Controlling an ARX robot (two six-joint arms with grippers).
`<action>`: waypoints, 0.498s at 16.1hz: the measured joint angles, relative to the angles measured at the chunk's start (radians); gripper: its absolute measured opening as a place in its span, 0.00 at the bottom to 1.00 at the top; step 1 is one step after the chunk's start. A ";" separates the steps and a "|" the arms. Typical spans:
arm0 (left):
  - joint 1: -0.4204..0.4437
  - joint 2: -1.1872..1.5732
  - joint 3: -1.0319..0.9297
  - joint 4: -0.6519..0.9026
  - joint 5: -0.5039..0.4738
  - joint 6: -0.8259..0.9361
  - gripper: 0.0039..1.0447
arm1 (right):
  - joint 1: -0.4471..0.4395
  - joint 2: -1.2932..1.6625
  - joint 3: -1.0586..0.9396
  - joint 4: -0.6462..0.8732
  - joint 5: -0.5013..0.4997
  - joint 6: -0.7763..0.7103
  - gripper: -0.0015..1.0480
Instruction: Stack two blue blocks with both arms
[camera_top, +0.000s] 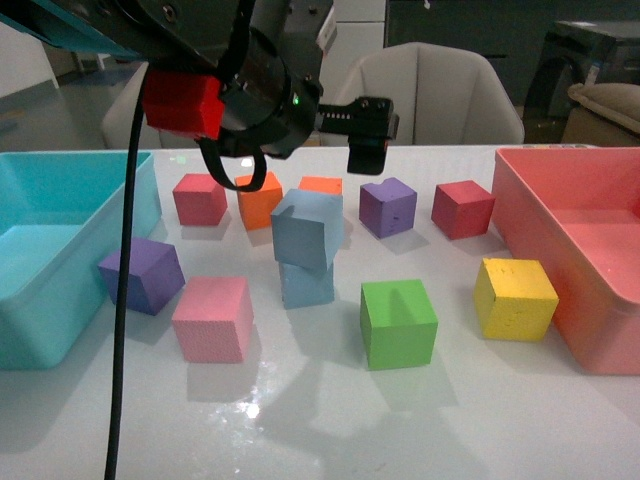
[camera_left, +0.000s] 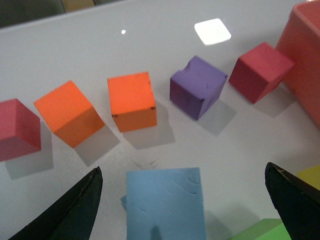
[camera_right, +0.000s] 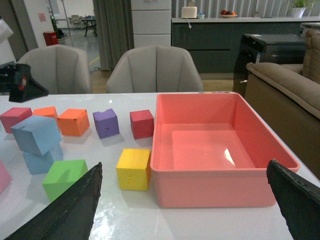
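Observation:
The two blue blocks are stacked mid-table. The upper blue block (camera_top: 308, 230) sits tilted and twisted on the lower blue block (camera_top: 307, 283). From the right wrist view, the upper block (camera_right: 36, 134) overhangs the lower block (camera_right: 40, 161). My left gripper (camera_top: 365, 135) hangs open above and behind the stack. In its own view the left gripper (camera_left: 182, 169) has its jaws wide apart. The upper block (camera_left: 165, 202) lies below between them, untouched. My right gripper (camera_right: 183, 164) is open and empty, off to the right, facing the pink bin. It is out of the front view.
A teal bin (camera_top: 60, 215) stands at the left and a pink bin (camera_top: 530, 200) at the right. Round the stack lie a purple cube (camera_top: 142, 274), pink cube (camera_top: 212, 318), green cube (camera_top: 398, 322), yellow cube (camera_top: 515, 298), plus red, orange and purple ones behind.

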 joint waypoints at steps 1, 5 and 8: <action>-0.009 -0.070 -0.063 0.079 -0.011 0.010 0.94 | 0.000 0.000 0.000 0.000 0.000 0.000 0.94; -0.019 -0.327 -0.264 0.281 -0.067 0.087 0.94 | 0.000 0.000 0.000 0.000 0.000 0.000 0.94; -0.020 -0.566 -0.512 0.506 -0.268 0.077 0.77 | 0.000 0.000 0.000 0.000 0.000 0.000 0.94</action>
